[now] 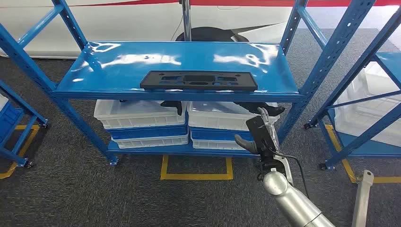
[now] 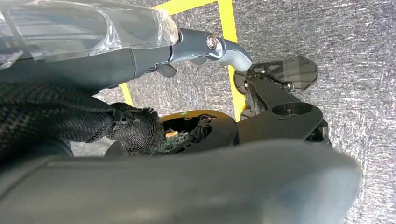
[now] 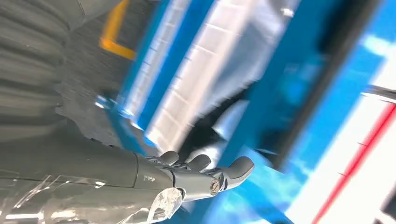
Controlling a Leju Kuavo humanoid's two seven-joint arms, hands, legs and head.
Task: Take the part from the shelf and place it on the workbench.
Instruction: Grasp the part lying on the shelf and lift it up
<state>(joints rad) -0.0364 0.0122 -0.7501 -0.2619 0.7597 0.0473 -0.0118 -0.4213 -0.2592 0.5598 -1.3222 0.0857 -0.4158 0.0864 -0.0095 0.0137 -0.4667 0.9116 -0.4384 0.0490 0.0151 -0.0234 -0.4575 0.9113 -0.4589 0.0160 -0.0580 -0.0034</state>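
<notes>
Nearest in the head view, the silver right arm rises from the lower edge, a black cable looping beside it, and the right hand (image 1: pixel 259 135) is lifted in front of the shelf (image 1: pixel 94 71), just below the shelf's front lip. It holds nothing: the thumb juts off to one side and the fingers point up, apart. The right wrist view confirms it up close, with the thick grey thumb and the darker fingers (image 3: pixel 187 163) spread against a smear of blue steel and pale plastic, though motion blur wipes out all the detail beyond them.

The left wrist view gives what the head view cannot: the left hand (image 2: pixel 205 46), hanging low over speckled grey carpet and yellow floor tape (image 2: pixel 226 18). Its thumb sticks out and clear film wraps the palm, but the other fingers are hidden, so I cannot tell how they lie.

Further back, the part (image 1: pixel 198 80), a flat, matte black rectangular plate with cut-out openings, lies along the front edge of the glossy blue top deck, untouched, above and apart from the right hand. Under the deck sit white bins (image 1: pixel 137 113), their tops cut off by it.
</notes>
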